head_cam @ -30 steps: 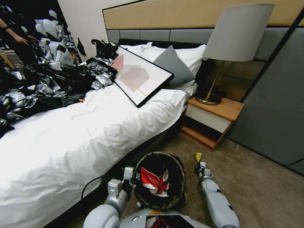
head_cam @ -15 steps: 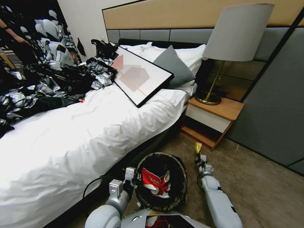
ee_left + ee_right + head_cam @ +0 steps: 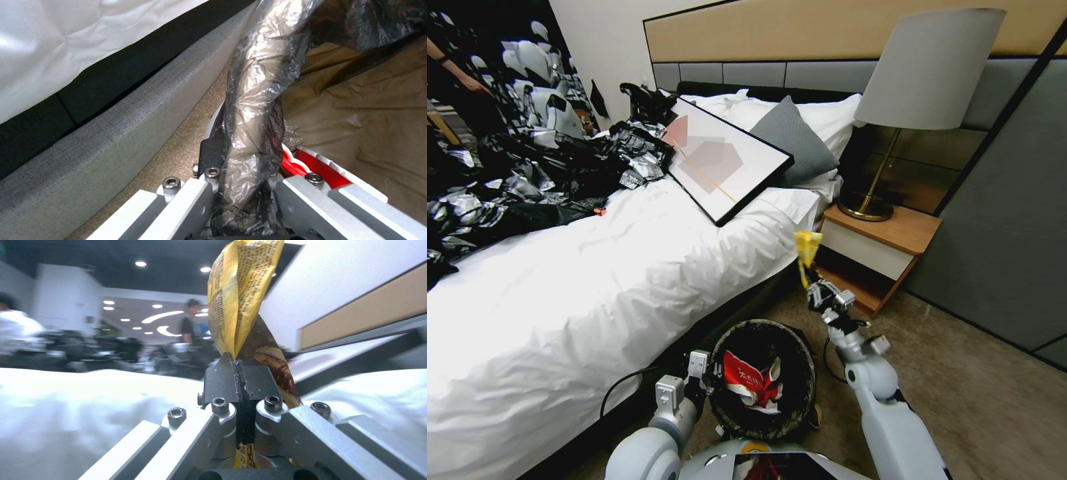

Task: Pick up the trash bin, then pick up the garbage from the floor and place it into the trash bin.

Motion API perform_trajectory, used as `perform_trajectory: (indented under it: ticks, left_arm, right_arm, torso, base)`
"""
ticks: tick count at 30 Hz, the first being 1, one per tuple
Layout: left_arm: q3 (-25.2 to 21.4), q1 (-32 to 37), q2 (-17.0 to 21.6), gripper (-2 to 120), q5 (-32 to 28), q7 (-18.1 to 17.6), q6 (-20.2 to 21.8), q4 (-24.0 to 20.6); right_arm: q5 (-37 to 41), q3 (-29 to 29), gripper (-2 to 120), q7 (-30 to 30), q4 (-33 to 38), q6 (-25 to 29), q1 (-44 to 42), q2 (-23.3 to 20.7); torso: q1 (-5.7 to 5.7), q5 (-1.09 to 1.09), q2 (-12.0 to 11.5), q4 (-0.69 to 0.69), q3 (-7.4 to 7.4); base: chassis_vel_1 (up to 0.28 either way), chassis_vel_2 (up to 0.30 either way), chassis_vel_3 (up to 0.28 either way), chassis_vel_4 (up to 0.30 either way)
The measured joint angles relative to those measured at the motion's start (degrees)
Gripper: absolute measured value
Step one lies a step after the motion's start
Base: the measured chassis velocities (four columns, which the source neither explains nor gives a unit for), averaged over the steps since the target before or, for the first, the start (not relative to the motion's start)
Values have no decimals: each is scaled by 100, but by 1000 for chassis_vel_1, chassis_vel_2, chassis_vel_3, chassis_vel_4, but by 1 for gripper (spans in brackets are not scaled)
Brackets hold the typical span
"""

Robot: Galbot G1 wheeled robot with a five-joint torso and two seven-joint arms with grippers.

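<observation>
The trash bin (image 3: 804,393), round with a dark bag liner, hangs low in the head view between my arms. Its rim (image 3: 256,110) is pinched by my left gripper (image 3: 708,380), which is shut on the bag-covered edge (image 3: 245,186). A red-and-white wrapper (image 3: 750,385) lies inside the bin, its red edge (image 3: 320,168) showing beside the finger. My right gripper (image 3: 812,283) is raised above and to the right of the bin, shut on a yellow snack wrapper (image 3: 808,247) that sticks up from its fingertips (image 3: 240,373); the wrapper (image 3: 242,296) is yellow with brown print.
A white bed (image 3: 594,293) fills the left, with black and silver sheeting (image 3: 527,173) and a framed picture (image 3: 720,160) on it. A wooden nightstand (image 3: 887,247) with a lamp (image 3: 927,73) stands to the right. Brown carpet (image 3: 987,393) lies open at the right.
My right arm has lifted the yellow wrapper from floor level up to mattress height and slightly left, toward the bin. The left gripper and bin have stayed put.
</observation>
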Motion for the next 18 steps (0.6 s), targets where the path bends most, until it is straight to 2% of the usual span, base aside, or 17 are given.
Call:
perform_trajectory:
  ticks: [8,18]
  left_arm:
    - [-10,-23,-18,0,-3,0,2,19]
    - [-52,-60,-30,0,-28,2,4,42]
  right_arm:
    - [-201,-460,0,-193,-118,204,-704,-572]
    - [-545,-593,0,-370,-517,485,-969,-598]
  torso:
    - [0,0,0,1,0]
    - [1,0,0,1,1]
  base:
    - [0,0,0,0]
    - [0,0,0,0]
